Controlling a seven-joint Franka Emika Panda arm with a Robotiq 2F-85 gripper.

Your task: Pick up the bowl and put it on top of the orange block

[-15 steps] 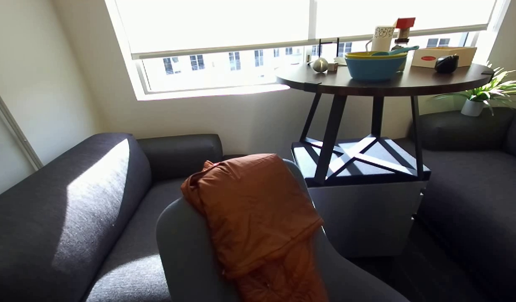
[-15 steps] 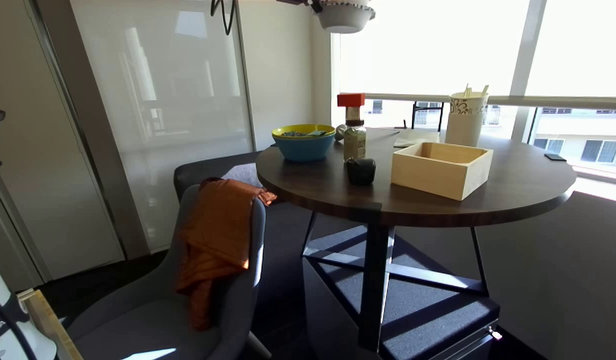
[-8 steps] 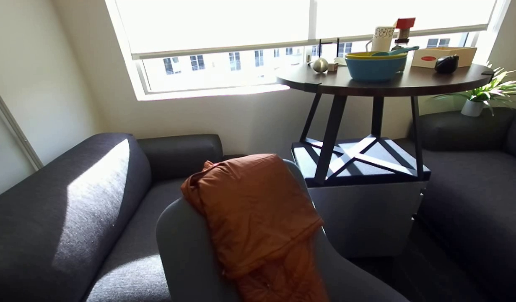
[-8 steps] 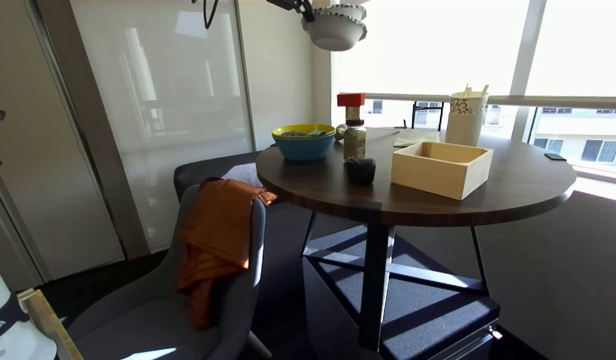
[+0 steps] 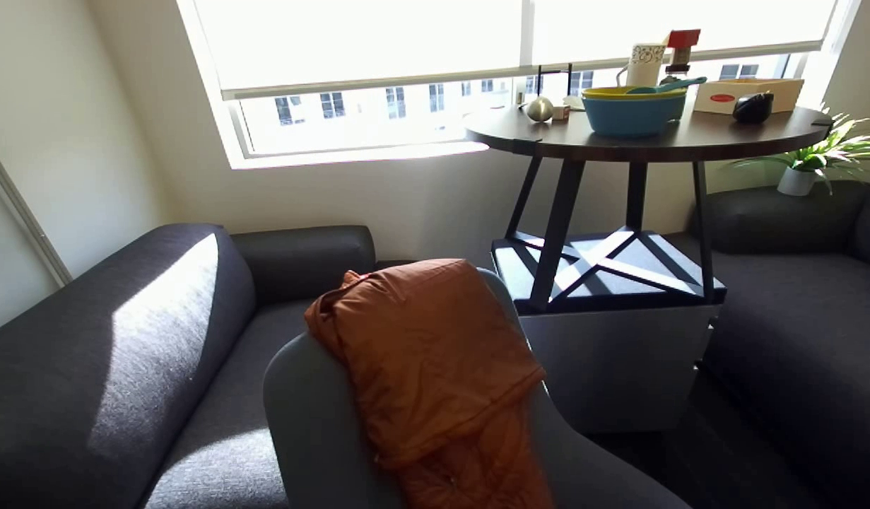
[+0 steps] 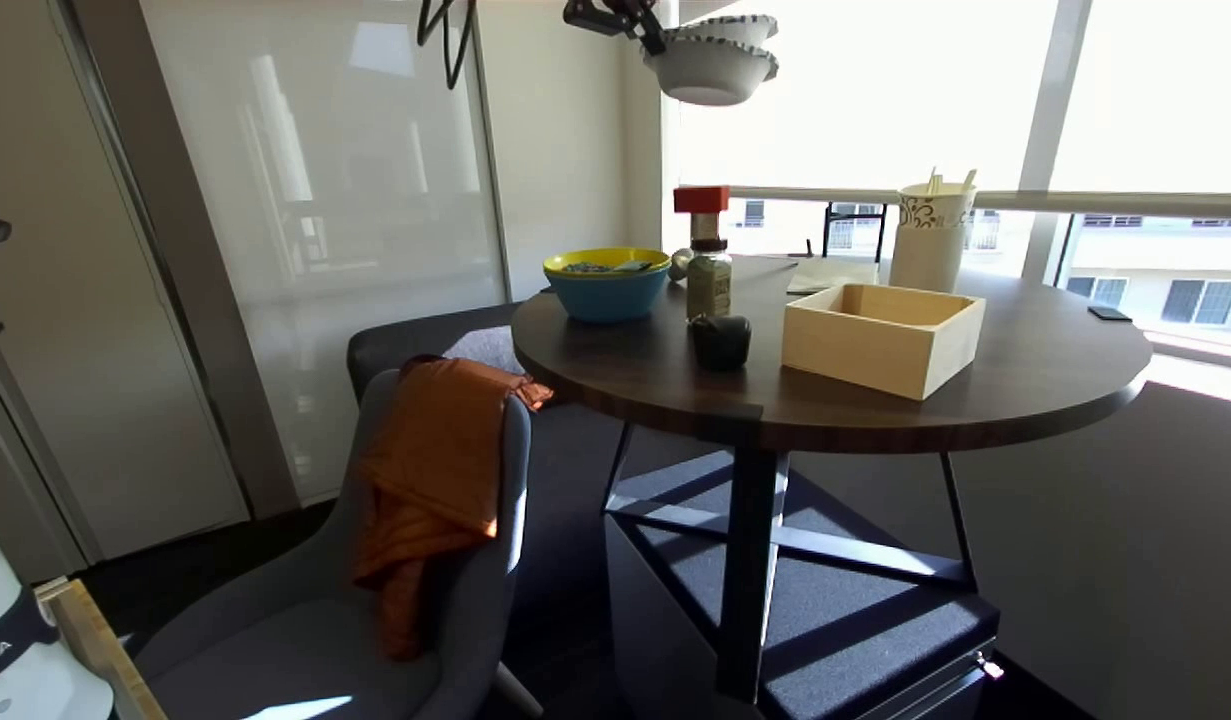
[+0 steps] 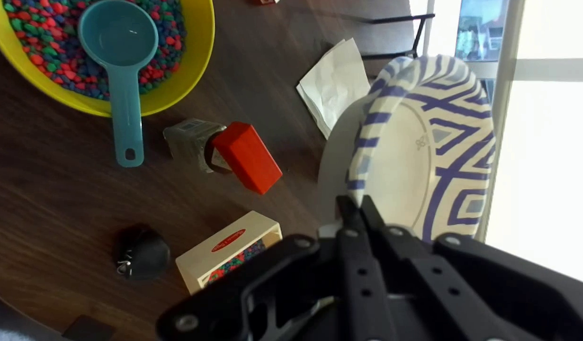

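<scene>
Wrist view: the gripper [image 7: 358,204], all but closed, pinches the bowl [image 7: 409,151] by its rim. In an exterior view the bowl hangs lower than a second ago, above the block [image 6: 702,200], not touching; final alignment likely remains.

Rnd tbl [image 6: 1055,345]; on: blue bowl [image 6: 608,296]; jar [image 6: 709,288]; wd box [image 6: 880,342]; blk obj [image 6: 721,343], unclear

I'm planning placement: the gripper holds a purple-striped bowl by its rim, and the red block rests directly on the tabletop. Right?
No: in an exterior view, the red block sits stacked above the lidded jar. The gripper does hold a purple-striped bowl by its rim.
</scene>
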